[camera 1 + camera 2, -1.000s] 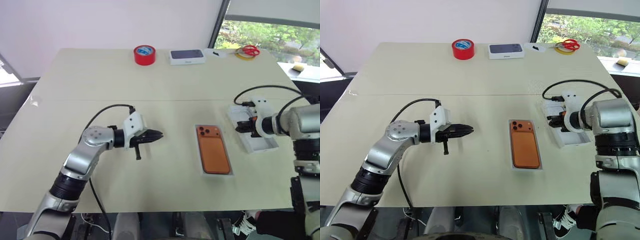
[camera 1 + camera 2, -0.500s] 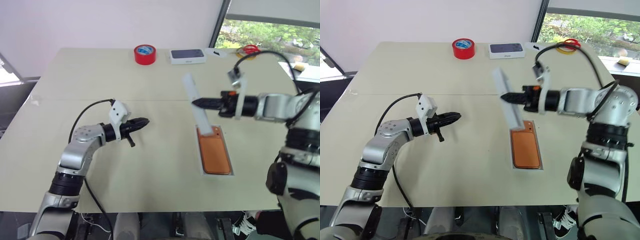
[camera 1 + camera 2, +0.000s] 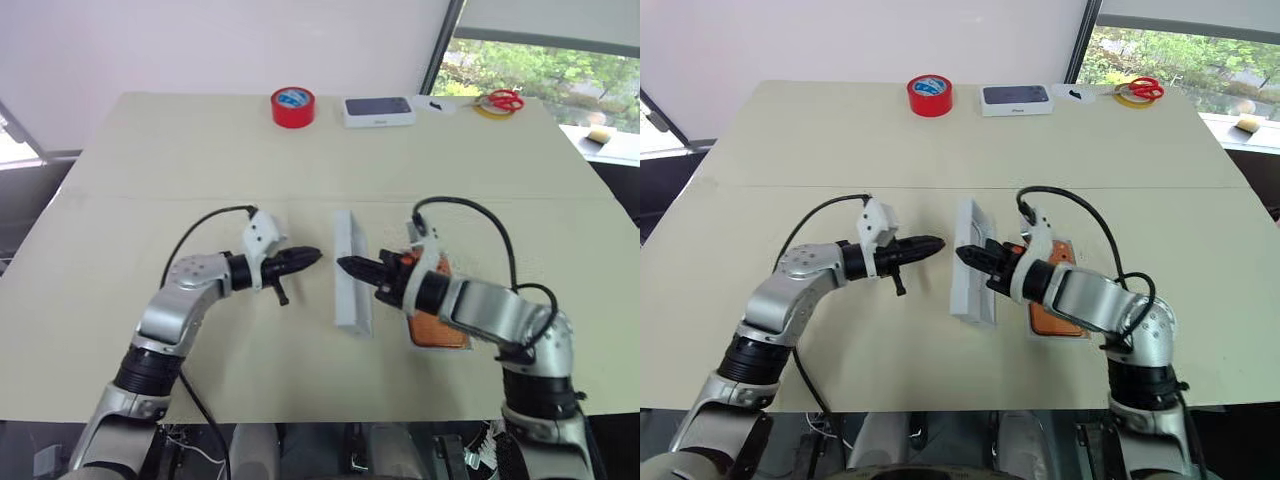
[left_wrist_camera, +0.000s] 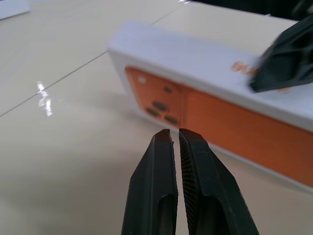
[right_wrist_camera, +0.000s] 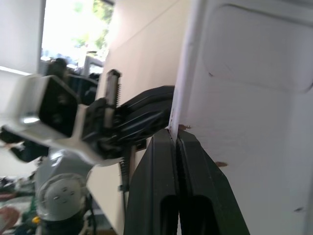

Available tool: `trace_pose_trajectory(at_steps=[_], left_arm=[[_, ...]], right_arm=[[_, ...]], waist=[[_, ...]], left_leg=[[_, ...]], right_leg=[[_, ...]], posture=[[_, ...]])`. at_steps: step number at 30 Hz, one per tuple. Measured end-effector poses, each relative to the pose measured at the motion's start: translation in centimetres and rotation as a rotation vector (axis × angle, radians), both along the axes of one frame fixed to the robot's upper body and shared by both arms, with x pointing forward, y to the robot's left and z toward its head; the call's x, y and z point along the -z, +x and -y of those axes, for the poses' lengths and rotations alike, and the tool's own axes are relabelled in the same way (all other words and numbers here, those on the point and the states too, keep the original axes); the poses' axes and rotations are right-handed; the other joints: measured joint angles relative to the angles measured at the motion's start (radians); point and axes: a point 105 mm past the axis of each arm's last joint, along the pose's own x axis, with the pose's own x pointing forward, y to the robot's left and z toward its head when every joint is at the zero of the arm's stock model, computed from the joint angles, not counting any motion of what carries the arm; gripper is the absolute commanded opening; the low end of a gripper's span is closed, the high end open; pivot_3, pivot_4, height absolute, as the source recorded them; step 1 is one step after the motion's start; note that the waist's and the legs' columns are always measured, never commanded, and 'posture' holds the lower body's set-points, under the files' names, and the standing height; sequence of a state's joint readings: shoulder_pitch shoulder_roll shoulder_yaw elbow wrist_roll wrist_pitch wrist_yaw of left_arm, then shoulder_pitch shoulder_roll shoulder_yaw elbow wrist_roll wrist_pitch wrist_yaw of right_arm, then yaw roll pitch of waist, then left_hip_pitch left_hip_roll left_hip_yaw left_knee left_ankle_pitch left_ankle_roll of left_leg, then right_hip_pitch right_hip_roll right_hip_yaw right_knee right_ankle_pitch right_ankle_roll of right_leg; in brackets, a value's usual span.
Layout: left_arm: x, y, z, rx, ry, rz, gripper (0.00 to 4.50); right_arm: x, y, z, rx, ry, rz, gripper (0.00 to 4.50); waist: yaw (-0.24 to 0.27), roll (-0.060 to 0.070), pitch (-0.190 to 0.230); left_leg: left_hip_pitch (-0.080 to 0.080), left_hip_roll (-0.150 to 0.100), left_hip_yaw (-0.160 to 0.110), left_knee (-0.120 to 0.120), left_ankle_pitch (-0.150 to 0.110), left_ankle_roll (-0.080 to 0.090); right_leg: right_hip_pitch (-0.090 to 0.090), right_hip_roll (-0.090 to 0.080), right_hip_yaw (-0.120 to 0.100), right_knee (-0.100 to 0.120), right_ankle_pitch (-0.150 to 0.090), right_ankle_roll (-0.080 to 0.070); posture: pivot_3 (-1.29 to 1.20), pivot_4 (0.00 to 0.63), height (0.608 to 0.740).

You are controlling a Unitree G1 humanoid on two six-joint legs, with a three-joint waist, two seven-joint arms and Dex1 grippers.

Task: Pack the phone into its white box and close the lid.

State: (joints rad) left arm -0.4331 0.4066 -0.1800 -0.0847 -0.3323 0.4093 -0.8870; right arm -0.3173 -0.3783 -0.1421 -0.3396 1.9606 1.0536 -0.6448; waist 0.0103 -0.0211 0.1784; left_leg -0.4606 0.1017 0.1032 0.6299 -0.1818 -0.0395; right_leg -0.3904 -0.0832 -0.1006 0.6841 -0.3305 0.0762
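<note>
My right gripper [image 3: 345, 266] is shut on the rim of the lid [image 3: 350, 272], a white tray held up on edge at the table's middle. In the right wrist view its all-white inside [image 5: 254, 98] has a faint phone-shaped outline. My left gripper [image 3: 312, 258] is shut and empty, its tip a short way from the lid's other side. That side [image 4: 205, 105] looks orange with a lens cluster in the left wrist view. The copper-orange phone [image 3: 1050, 320] lies in the white box [image 3: 440, 346] behind my right forearm, mostly hidden.
At the table's far edge stand a red tape roll [image 3: 292, 106], a closed white box with a dark top [image 3: 378, 110] and red-handled scissors [image 3: 497, 100]. A seam crosses the table [image 3: 150, 160] just beyond the grippers.
My right gripper has carried the lid from the right side, over the phone, to the table's middle, turning it on edge. The left gripper is back where it was, pointing at the lid.
</note>
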Motion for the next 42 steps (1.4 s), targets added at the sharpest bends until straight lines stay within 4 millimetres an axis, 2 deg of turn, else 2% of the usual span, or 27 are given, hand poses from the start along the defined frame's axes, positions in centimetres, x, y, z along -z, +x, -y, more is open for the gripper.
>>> trace_pose_trajectory(at_steps=[1,3,7,12,14,17,19,21,23,26,28,31,35,39,42], left_arm=[[0.1,-0.2,0.5,0.014,-0.001,-0.003,0.3],[0.3,-0.5,1.5,0.045,-0.001,-0.006,0.3],[0.1,-0.9,3.5,0.097,-0.012,-0.001,0.3],[0.7,-1.2,4.8,0.131,0.01,-0.011,0.3],[0.8,-1.2,5.6,0.14,0.011,-0.016,0.3],[1.0,-1.3,7.1,0.163,0.017,-0.018,0.3],[1.3,-1.6,8.0,0.185,0.023,-0.021,0.3],[1.5,-1.7,8.7,0.194,0.013,-0.036,0.3],[1.6,-1.8,9.4,0.205,0.015,-0.042,0.3],[1.2,-1.7,9.7,0.21,0.007,-0.033,0.3],[0.8,-1.4,9.4,0.196,-0.011,-0.037,0.3],[0.7,-0.7,7.9,0.153,-0.007,-0.059,0.3],[1.5,0.3,5.5,0.084,0.063,-0.12,0.3],[2.1,0.8,3.9,0.044,0.127,-0.152,0.3],[2.9,0.5,4.1,0.061,0.206,-0.139,0.3]], right_arm=[[0.0,0.0,0.2,0.003,-0.011,0.006,0.88],[0.1,0.0,0.7,0.014,-0.035,0.005,1.77],[-0.4,0.4,2.0,0.004,-0.142,0.045,3.87],[-2.5,1.4,6.3,0.054,-0.347,0.113,3.87],[-2.8,1.5,7.8,0.071,-0.411,0.111,3.87],[-3.6,2.2,11.3,0.17,-0.528,0.128,3.87],[-3.4,2.5,12.8,0.213,-0.585,0.133,3.87],[-2.8,2.6,13.6,0.226,-0.62,0.137,3.33],[-2.2,2.7,14.2,0.234,-0.654,0.141,2.55],[-2.1,2.8,14.5,0.231,-0.705,0.172,0.93],[-1.9,2.5,14.8,0.217,-0.77,0.202,0.01],[-1.5,1.9,15.3,0.165,-0.936,0.249,0.01],[-0.2,1.4,14.8,0.071,-1.047,0.296,0.01],[0.6,1.2,14.2,0.017,-1.069,0.32,0.01],[1.0,1.1,13.3,-0.011,-1.042,0.332,0.01]], waist=[[-0.002,0.0,0.0],[-0.003,0.001,0.0],[0.0,0.001,0.0],[0.004,0.001,0.0],[0.004,0.001,0.0],[0.004,0.0,0.0],[0.004,0.0,0.0],[0.002,0.001,0.0],[0.002,0.001,0.0],[0.003,0.001,0.0],[0.003,0.001,-0.001],[0.003,0.001,-0.001],[0.002,0.001,-0.001],[0.003,0.001,-0.001],[0.005,0.001,-0.001]], left_leg=[[0.0,0.0,0.0,0.0,0.0,0.0],[0.0,0.0,0.0,-0.001,0.0,0.0],[0.0,0.0,0.001,0.0,0.0,0.0],[0.0,0.0,0.001,0.0,0.0,0.0],[0.0,0.0,0.001,0.001,0.0,0.0],[0.0,0.0,0.002,0.001,0.0,0.001],[0.0,0.0,0.001,0.001,0.0,0.001],[0.0,0.0,0.001,0.001,0.0,0.001],[0.0,0.0,0.002,0.001,0.0,0.001],[0.0,0.0,0.001,0.001,0.0,0.001],[0.0,0.0,0.001,0.001,0.0,0.001],[0.0,0.0,0.001,0.001,0.0,0.001],[0.0,0.0,0.001,0.001,0.0,0.001],[0.0,0.0,0.001,0.001,0.0,0.0],[0.0,0.0,0.001,0.001,0.0,0.0]], right_leg=[[0.0,0.0,0.0,0.0,0.0,0.0],[-0.001,0.001,0.001,0.0,0.0,0.0],[-0.001,0.001,0.001,0.0,0.0,0.0],[-0.001,0.0,0.002,-0.001,0.0,0.0],[-0.001,0.0,0.002,-0.001,0.0,0.0],[-0.001,0.0,0.002,-0.001,0.0,0.0],[-0.001,0.0,0.002,-0.001,0.0,0.0],[-0.001,0.001,0.002,-0.001,0.0,0.0],[-0.001,0.001,0.002,-0.001,0.0,0.0],[-0.001,0.001,0.002,-0.001,0.0,0.0],[-0.001,0.0,0.002,-0.001,0.0,0.0],[-0.001,0.0,0.002,-0.001,0.0,0.0],[-0.001,0.0,0.002,-0.001,0.0,0.0],[-0.001,0.0,0.002,-0.001,0.0,0.0],[-0.001,0.0,0.002,-0.001,0.0,0.0]], posture=[[0.0,0.15,0.73],[0.0,0.15,0.73],[0.0,0.15,0.73],[0.0,0.15,0.73],[0.0,0.15,0.73],[0.0,0.15,0.73],[0.0,0.15,0.73],[0.0,0.15,0.73],[0.0,0.15,0.73],[0.0,0.15,0.73],[0.0,0.15,0.73],[0.0,0.15,0.73],[0.0,0.15,0.73],[0.0,0.15,0.73],[0.0,0.15,0.73]])
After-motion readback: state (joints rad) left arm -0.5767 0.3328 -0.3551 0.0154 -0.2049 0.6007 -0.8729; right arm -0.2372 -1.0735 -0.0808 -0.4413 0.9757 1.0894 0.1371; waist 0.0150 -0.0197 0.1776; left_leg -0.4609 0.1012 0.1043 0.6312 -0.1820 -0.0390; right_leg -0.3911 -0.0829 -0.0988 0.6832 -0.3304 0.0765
